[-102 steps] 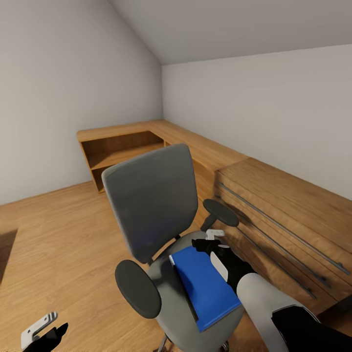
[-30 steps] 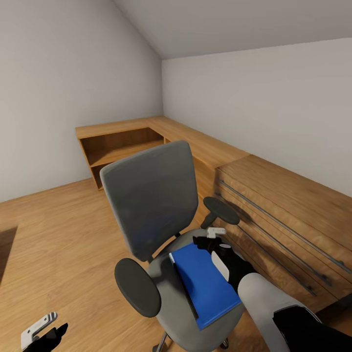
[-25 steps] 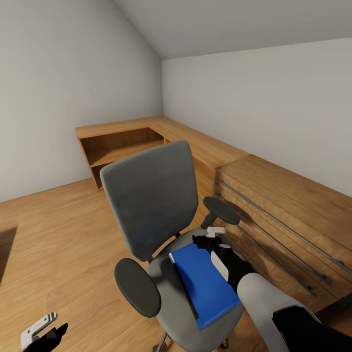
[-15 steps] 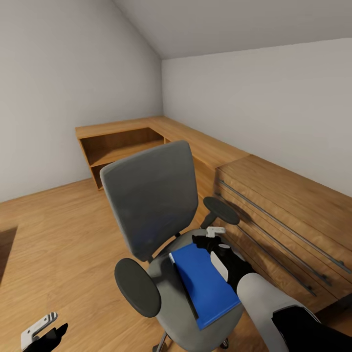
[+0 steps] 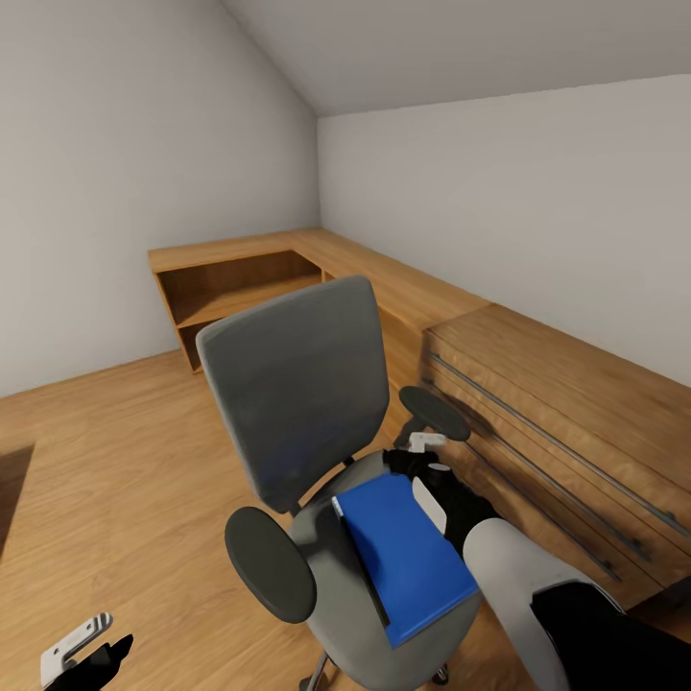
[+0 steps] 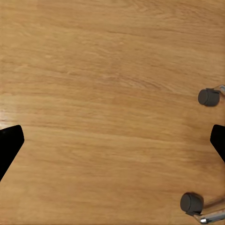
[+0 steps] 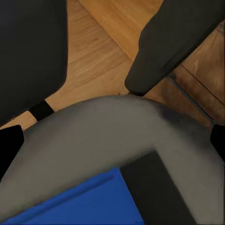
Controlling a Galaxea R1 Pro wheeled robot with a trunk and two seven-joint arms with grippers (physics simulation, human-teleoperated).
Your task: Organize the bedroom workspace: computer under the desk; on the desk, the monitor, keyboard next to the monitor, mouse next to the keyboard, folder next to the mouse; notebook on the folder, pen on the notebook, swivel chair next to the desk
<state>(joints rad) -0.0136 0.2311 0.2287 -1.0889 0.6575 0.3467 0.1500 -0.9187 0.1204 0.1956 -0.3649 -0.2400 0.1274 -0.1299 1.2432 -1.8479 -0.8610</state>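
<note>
One bright blue flat rectangular folder (image 5: pixel 405 557) is seen at the lower centre of the head view, lying on the grey padded seat of the one office swivel chair (image 5: pixel 297 403), between its two black armrests; a dark flat strip beside the folder's edge shows in the right wrist view and cannot be identified. The folder has therefore not yet been carried to the desk, and that step is judged to be only at its approach. No judgement can be made here on the other task items.

The right gripper (image 5: pixel 422 453) is held over the far edge of the folder, near the right-hand armrest; its fingertips appear at the side edges of the right wrist view, spread wide with nothing between them. The left gripper (image 5: pixel 82 645) is kept low at the lower left corner of the head view; in the left wrist view its fingers are likewise spread apart over the light wood floor (image 6: pixel 108 93), where two chair castors are counted. One wooden dresser with long bar handles (image 5: pixel 566 432) stands at the right.
</note>
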